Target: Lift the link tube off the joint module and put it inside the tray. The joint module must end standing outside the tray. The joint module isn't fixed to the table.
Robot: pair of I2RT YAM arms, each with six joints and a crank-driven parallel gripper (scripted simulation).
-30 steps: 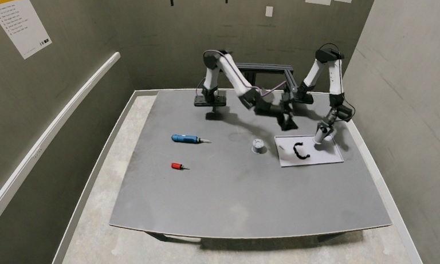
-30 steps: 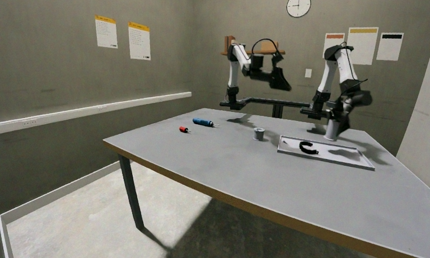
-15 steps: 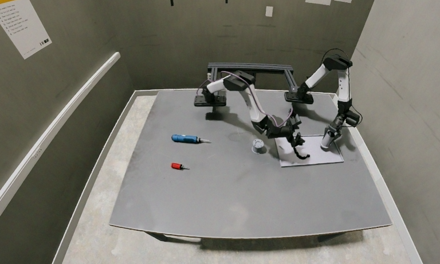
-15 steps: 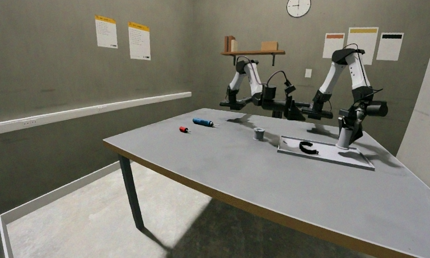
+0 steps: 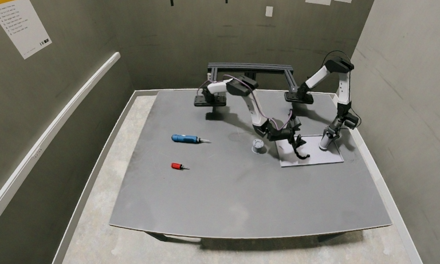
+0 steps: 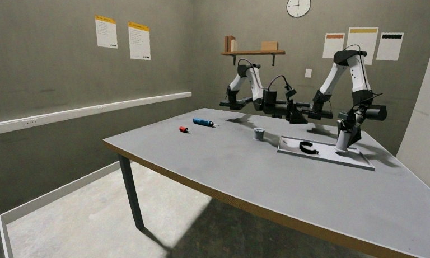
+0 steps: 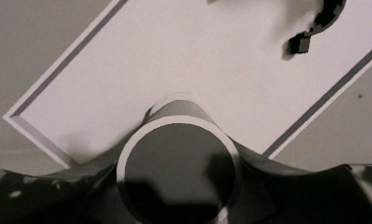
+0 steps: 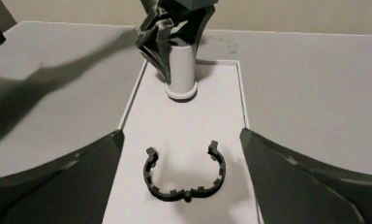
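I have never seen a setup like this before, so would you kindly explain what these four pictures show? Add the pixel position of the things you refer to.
Two robot arms work at a table (image 5: 211, 199) (image 6: 221, 166) (image 7: 29, 20) (image 8: 300, 88). One picture looks down from above, one from the side, and one comes from each arm's wrist.

The left gripper (image 5: 328, 138) (image 6: 345, 135) (image 7: 181, 130) (image 8: 180, 78) holds a pale tube (image 5: 324, 143) (image 6: 342, 142) (image 7: 179, 119) (image 8: 182, 71) upright over a shallow tray (image 5: 314, 161) (image 6: 355, 160) (image 7: 194, 69) (image 8: 208, 112); I cannot tell whether it touches down. The right gripper (image 5: 300, 142) (image 6: 298, 118) (image 8: 182, 131) is open and empty.

A black C-shaped piece (image 5: 297, 154) (image 6: 302, 146) (image 7: 336, 8) (image 8: 167, 197) lies in the tray. Outside stand or lie a short grey cylinder (image 5: 258, 145) (image 6: 258, 134), upright, and two screwdrivers, blue (image 5: 184, 138) (image 6: 202, 122) and red (image 5: 176, 166) (image 6: 182, 129).
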